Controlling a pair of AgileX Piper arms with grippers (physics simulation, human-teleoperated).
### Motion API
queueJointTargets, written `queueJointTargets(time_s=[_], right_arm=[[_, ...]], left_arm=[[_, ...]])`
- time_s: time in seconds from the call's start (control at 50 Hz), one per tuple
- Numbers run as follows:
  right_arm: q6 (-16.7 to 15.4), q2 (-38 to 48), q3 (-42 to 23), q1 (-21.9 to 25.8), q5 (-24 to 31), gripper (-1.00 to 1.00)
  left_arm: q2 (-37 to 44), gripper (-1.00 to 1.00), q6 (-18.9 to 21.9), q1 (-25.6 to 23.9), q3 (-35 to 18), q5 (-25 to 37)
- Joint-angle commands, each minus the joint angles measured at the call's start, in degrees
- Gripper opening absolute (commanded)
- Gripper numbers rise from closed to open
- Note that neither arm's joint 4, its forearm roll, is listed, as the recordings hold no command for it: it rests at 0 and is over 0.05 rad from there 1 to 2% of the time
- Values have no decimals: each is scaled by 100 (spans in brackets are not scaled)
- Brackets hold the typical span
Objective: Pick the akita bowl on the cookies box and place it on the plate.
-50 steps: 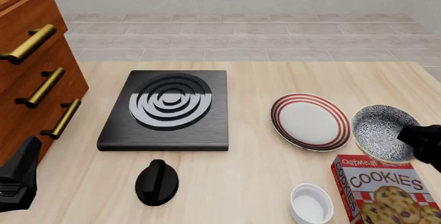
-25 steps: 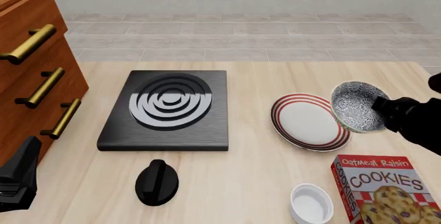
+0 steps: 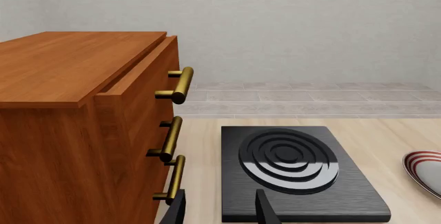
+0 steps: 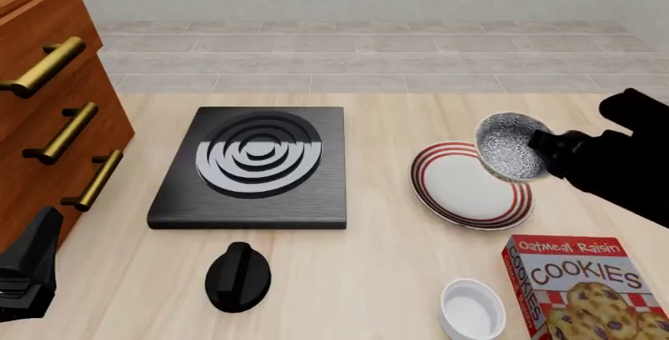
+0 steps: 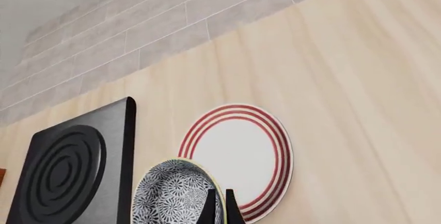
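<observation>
The right gripper (image 5: 219, 203) has its 2 thin fingers (image 5: 208, 206) pinched on the rim of the akita bowl (image 4: 509, 146), and the bowl hangs tilted in the air, its speckled inside turned toward the left side of the surface (image 4: 366, 277). From the front it sits over the right rear part of the plate (image 4: 460, 187), clear of it and not resting on anything; the right wrist view shows the same bowl beside the plate's red rings with the fingers clamped over its edge. The plate lies flat toward the right side of the surface, about midway between the near and far edges. The cookies box (image 4: 585, 289) lies at the near right corner, nothing on top of it, and a plain white ramekin (image 4: 471, 309) stands just to its left, close to the near edge. A black stove burner (image 4: 256, 164) takes the left rear part of the surface, with a black knob (image 4: 238, 276) lying nearer the front edge. A wooden drawer cabinet (image 4: 52, 105) with 3 brass handles stands along the left edge. The left gripper (image 3: 219, 208) waits low at the near left corner beside the cabinet, its fingers spread apart with nothing between them, pointing toward the burner.
</observation>
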Motion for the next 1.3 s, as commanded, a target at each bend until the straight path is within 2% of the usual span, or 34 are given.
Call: queueJointTargets(time_s=[0.02,0.18,0.3,0.6,1.3], right_arm=[[91,537,-93,71,-437,-100],[152,849,-169,90,-579,-100],[22,1151,-346,104,-550,-100],[-25,1676,-563,73,-775,-100],[-240,2636,-1224,-64,-792,-100]], left_arm=[[0,100,0,0,0,0],[0,100,0,0,0,0],[0,100,0,0,0,0],[0,100,0,0,0,0],[0,100,0,0,0,0]])
